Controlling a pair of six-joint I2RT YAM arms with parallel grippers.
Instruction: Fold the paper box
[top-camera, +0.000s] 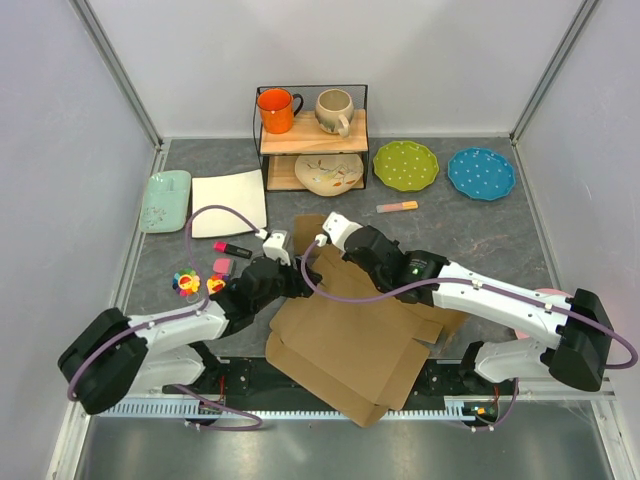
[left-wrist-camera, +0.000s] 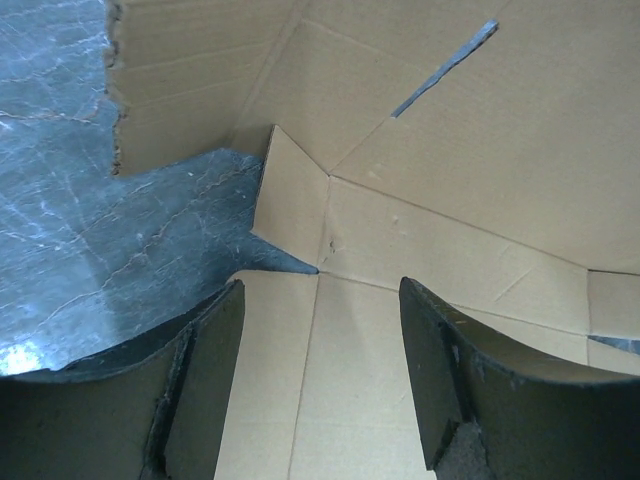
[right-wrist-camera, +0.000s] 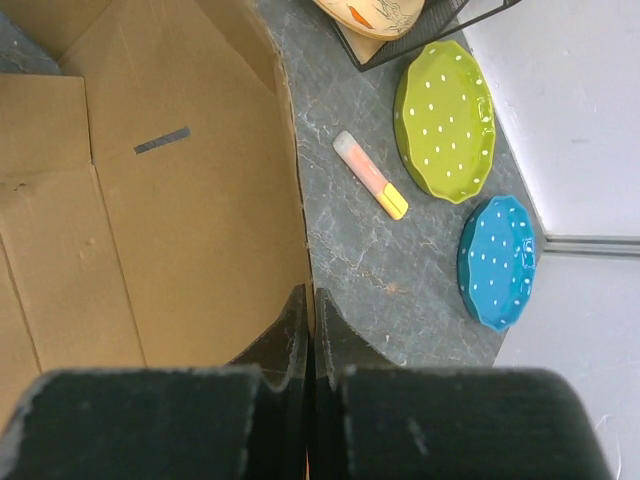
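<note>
Paper box (top-camera: 345, 340): lies partly folded on the table (top-camera: 480, 230), toward the near edge. Its near corner reaches over the rail between the arm bases. It sits between the two arms, so each can work one side. The far panel already stands raised as a wall, so the fold is judged to be under way.
Right gripper (right-wrist-camera: 308, 300): clenched. The edge of the box's far panel runs into the seam between its fingers and appears pinched there. This is probably to lift or anchor that panel along its crease.
Left gripper (left-wrist-camera: 320, 292): released, grasping nothing. Its jaws stand apart over a panel, beside a small corner tab where creases meet. The spread suits pressing or straddling a crease.
Green plate (right-wrist-camera: 445, 120): well apart from the box, outside the fold path.
Blue plate (right-wrist-camera: 497, 262): near the green plate, also clear of the cardboard.
Pink-and-yellow stick (right-wrist-camera: 370, 175): lies between the box edge and the green plate, touching neither.
</note>
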